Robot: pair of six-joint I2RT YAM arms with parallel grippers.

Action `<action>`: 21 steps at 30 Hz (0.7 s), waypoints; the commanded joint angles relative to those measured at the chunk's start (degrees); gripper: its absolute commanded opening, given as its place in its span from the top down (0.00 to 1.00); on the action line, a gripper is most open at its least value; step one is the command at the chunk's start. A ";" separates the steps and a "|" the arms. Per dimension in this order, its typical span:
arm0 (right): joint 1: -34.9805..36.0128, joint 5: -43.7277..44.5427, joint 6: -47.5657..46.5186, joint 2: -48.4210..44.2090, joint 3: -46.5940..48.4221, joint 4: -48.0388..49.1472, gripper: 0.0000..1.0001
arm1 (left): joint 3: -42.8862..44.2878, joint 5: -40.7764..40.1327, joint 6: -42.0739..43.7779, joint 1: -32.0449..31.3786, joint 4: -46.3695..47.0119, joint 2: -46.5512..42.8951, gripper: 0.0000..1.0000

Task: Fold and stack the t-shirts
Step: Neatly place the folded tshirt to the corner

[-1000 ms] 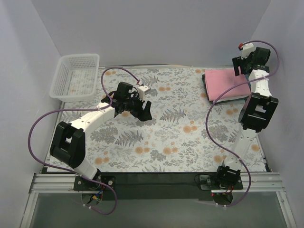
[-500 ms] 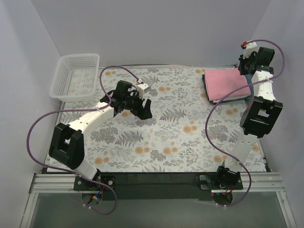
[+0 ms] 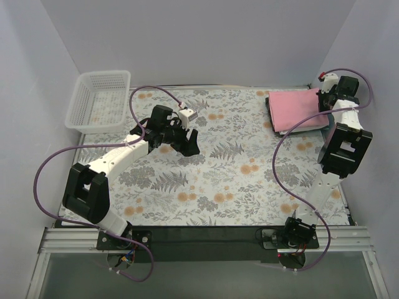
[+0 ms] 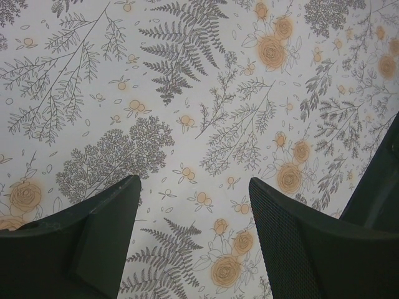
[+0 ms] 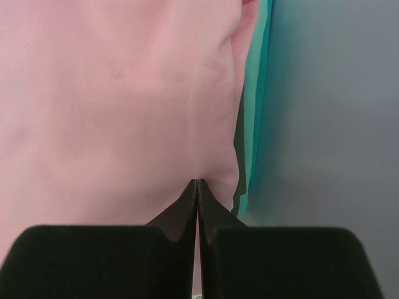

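Note:
A folded pink t-shirt (image 3: 296,109) lies flat on top of a stack at the table's back right. Teal and dark edges of other folded t-shirts (image 5: 257,93) show beneath it along its side. My right gripper (image 5: 197,182) is at the stack's right edge (image 3: 325,103). Its jaws are pressed together on a small pucker of the pink t-shirt (image 5: 124,93). My left gripper (image 4: 193,187) hovers over the floral tablecloth near the table's middle left (image 3: 190,143), jaws wide apart with nothing between them.
A white mesh basket (image 3: 100,99) stands at the back left corner. The floral tablecloth (image 3: 237,180) covers the table. Grey walls close in behind and on both sides, and the right one is near the stack.
My right gripper has gone from open to shut at the pink t-shirt's edge, and its arm has moved down and toward the table's front. The left arm has barely moved.

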 commanded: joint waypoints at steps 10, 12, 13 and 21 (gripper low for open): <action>0.21 -2.85 3.03 -2.26 4.39 9.23 0.92 | 0.42 -0.03 1.02 0.52 0.29 -2.16 0.35; 0.30 -5.31 3.91 -2.00 5.43 9.41 0.93 | 0.69 0.15 1.19 0.52 0.29 -1.89 0.35; 0.21 -6.36 4.87 -1.48 5.96 9.41 0.93 | 0.77 0.15 1.19 0.61 0.29 -1.63 0.35; 0.82 -8.04 8.13 5.29 13.86 10.20 0.92 | 1.04 0.85 1.02 0.61 0.46 -0.05 0.35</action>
